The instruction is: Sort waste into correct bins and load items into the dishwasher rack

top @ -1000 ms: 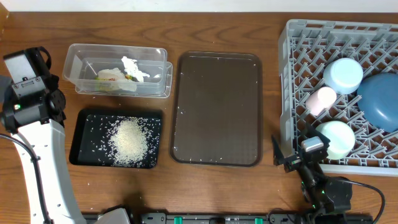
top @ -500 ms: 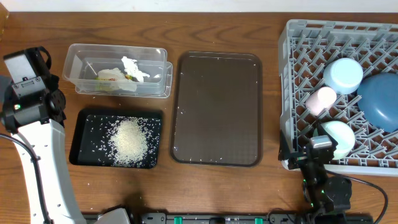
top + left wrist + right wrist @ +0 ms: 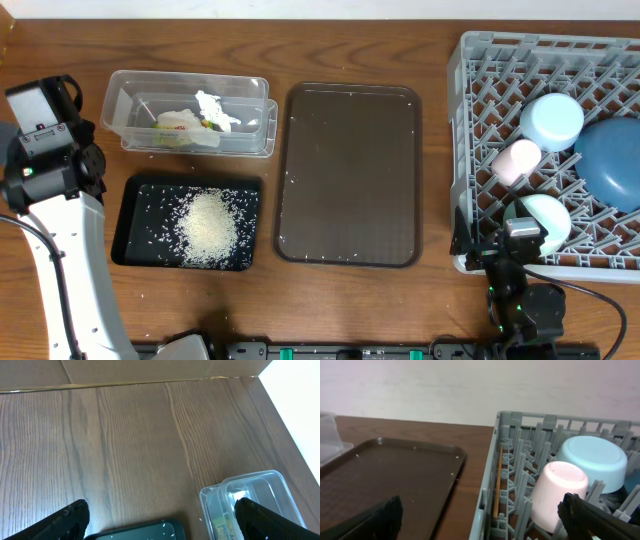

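Observation:
The grey dishwasher rack (image 3: 470, 130) at the right holds a pale-blue small bowl (image 3: 551, 120), a pink cup (image 3: 516, 160), a mint-green bowl (image 3: 545, 215) and a large blue plate-bowl (image 3: 610, 165). A wooden chopstick (image 3: 498, 480) lies inside the rack's left wall. The clear tub (image 3: 130, 90) holds crumpled tissue (image 3: 215, 108) and a snack wrapper (image 3: 205, 124). The black tray (image 3: 135, 195) holds the rice heap (image 3: 208, 228). My right gripper (image 3: 480, 522) is open and empty at the rack's front left corner. My left gripper (image 3: 160, 527) is open and empty over the far left table.
A dark-brown serving tray (image 3: 350, 175) with a few stray grains lies in the middle, between the bins and the rack. My white left arm (image 3: 60, 260) stands along the left edge. Loose grains dot the wood near the black tray.
My right gripper has shifted a little to the right, up to the rack's front left corner. The left arm and all objects have not moved.

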`<state>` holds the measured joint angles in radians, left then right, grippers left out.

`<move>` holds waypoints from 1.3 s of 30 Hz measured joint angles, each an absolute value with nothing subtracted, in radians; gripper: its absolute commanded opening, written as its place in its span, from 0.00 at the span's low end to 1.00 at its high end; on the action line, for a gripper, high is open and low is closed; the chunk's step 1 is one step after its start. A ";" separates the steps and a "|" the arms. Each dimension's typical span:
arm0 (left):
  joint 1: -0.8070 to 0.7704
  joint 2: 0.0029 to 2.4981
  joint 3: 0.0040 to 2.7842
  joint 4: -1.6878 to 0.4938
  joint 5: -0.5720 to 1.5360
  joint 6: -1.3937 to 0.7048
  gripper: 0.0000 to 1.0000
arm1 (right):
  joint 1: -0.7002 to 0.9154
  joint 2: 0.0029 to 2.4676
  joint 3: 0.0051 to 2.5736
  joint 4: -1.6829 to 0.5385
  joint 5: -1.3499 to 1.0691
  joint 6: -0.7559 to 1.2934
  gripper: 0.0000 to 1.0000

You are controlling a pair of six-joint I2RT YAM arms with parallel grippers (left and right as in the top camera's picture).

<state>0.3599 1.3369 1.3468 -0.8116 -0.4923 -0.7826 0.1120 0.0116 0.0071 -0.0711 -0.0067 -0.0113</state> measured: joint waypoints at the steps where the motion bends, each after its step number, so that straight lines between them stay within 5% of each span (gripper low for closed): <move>1: 0.360 1.337 1.347 -0.812 -0.492 -0.783 0.95 | 0.112 0.012 0.007 -0.071 -0.007 -0.018 0.99; 39: 0.360 1.337 1.347 -0.812 -0.492 -0.783 0.95 | 0.112 0.012 0.007 -0.071 -0.011 0.126 0.99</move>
<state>0.3599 1.3369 1.3468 -0.8116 -0.4923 -0.7826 0.1120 0.0116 0.0071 -0.0708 -0.0109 0.1265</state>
